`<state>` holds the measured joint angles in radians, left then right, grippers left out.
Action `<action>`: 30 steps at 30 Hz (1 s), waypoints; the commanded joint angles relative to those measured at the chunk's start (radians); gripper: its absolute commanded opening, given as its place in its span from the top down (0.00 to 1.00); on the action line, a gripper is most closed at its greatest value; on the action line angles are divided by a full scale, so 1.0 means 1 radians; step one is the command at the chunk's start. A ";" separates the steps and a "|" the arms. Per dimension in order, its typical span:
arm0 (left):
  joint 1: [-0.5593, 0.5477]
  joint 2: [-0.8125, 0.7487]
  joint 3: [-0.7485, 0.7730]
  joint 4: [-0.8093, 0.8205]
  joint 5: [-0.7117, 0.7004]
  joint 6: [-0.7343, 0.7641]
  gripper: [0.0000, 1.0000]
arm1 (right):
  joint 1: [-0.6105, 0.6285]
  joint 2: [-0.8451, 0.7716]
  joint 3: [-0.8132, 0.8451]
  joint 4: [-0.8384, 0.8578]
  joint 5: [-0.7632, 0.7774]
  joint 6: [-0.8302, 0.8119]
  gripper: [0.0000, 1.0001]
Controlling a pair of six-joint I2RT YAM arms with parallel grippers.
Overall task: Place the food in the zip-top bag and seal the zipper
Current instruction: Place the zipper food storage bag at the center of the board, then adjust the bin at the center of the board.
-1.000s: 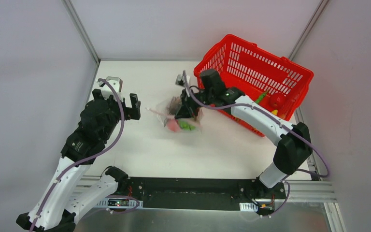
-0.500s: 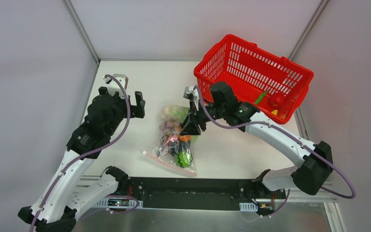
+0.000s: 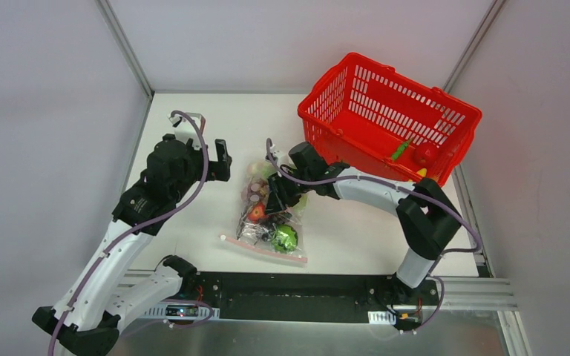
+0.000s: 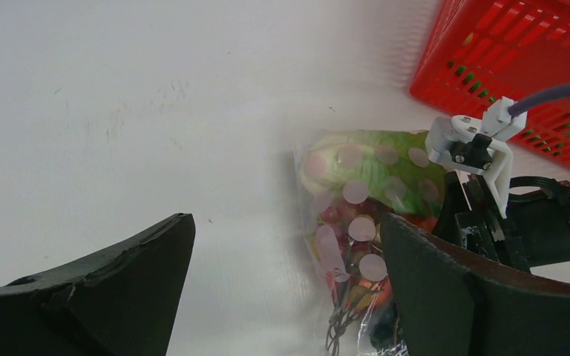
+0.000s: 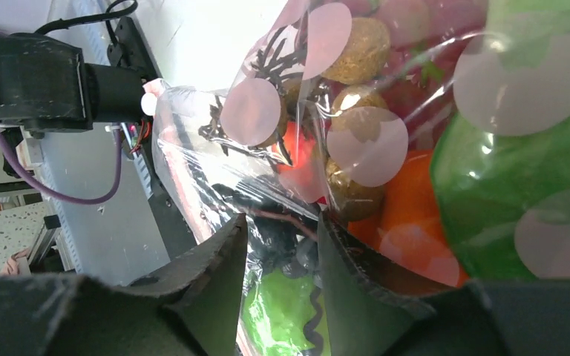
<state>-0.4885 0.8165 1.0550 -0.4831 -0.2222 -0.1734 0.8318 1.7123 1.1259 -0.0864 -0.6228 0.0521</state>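
The zip-top bag (image 3: 271,219) lies on the white table, filled with the food: lettuce (image 3: 267,169), a red piece (image 3: 257,213), a green round fruit (image 3: 285,237). The zipper (image 3: 263,248) is the pink strip at the bag's near end. My right gripper (image 3: 273,199) sits on the bag's middle; in the right wrist view (image 5: 282,230) its fingers are part open at the crinkled plastic over dark and green food. My left gripper (image 3: 199,152) is open and empty, left of the bag; in its wrist view (image 4: 286,230) the bag (image 4: 356,193) lies by the right finger.
The red mesh basket (image 3: 356,81) stands tilted at the back right, with a red fruit (image 3: 425,153), a green piece (image 3: 401,150) and a yellow piece (image 3: 421,172) inside. The basket's corner (image 4: 519,44) shows in the left wrist view. Grey walls close both sides.
The right gripper brought the bag down from the air and toward the front; it now lies stretched out on the table. The left gripper moved right, toward the bag.
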 commanded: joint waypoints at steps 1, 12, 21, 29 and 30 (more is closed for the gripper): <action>0.017 -0.006 -0.017 0.025 0.000 -0.017 0.01 | 0.024 0.014 0.082 -0.103 0.089 -0.029 0.57; 0.068 0.064 -0.046 0.047 0.029 -0.072 0.01 | 0.025 -0.298 -0.101 0.152 0.179 -0.068 0.53; 0.138 0.126 -0.065 0.087 0.128 -0.151 0.01 | -0.059 -0.450 -0.258 0.235 0.683 0.074 0.38; 0.148 0.125 -0.081 0.093 0.124 -0.191 0.01 | -0.236 -0.388 -0.227 0.265 0.737 0.141 0.32; 0.147 0.124 -0.081 0.095 0.124 -0.193 0.01 | -0.247 -0.373 -0.218 0.277 0.737 0.141 0.32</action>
<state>-0.3576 0.9615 0.9825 -0.4309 -0.1112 -0.3286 0.6270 1.2961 0.8574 0.1249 0.0391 0.1402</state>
